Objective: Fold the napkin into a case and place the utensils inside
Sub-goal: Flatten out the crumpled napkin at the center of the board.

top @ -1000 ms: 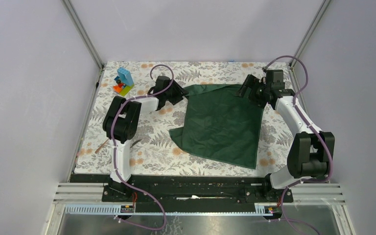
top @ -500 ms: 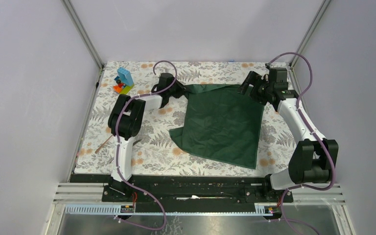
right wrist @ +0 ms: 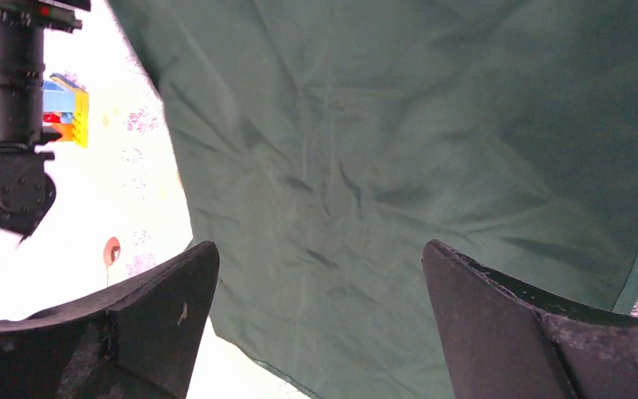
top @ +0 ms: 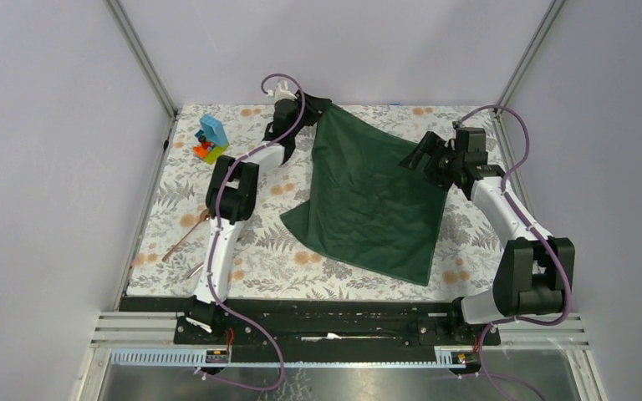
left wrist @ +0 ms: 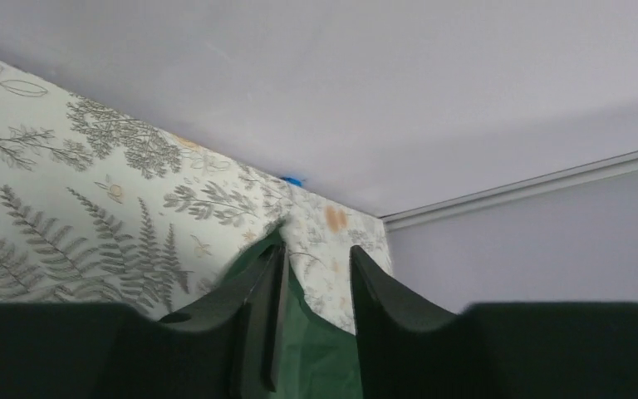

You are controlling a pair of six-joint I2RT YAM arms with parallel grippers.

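A desk (top: 259,261) covered in a grey-and-orange fern-patterned cloth fills the view from above, with two robot arms bolted at its near edge.

The napkin (top: 372,200), a large dark green matte cloth, is not yet folded into a case. It lies mostly flat in the middle of the desk, a little right of centre, and is creased. Its far left corner is raised off the desk towards the back wall, so the cloth slopes down from there.

The left arm reaches far across to that raised corner. The left fingers (top: 309,107) stand narrow with green cloth between them, and they are opening and have just let the corner go. The right fingers (top: 416,159) are spread wide and hold nothing. They hover over the napkin's far right edge, and the wrist view shows mostly green cloth below them.

A colourful toy block stack (top: 211,139) sits at the far left, well apart from the napkin.

The utensils (top: 180,246), slim brownish metal pieces, lie at the near left beside the left arm and well apart from the napkin.

The napkin looks light, limp and soft. It will likely sag and wrinkle wherever it is unsupported, so corners and hems are the best places to pinch. The far right corner seems the natural second hold. The utensils look stiff and thin, lying flat, so they are probably awkward to pick up.
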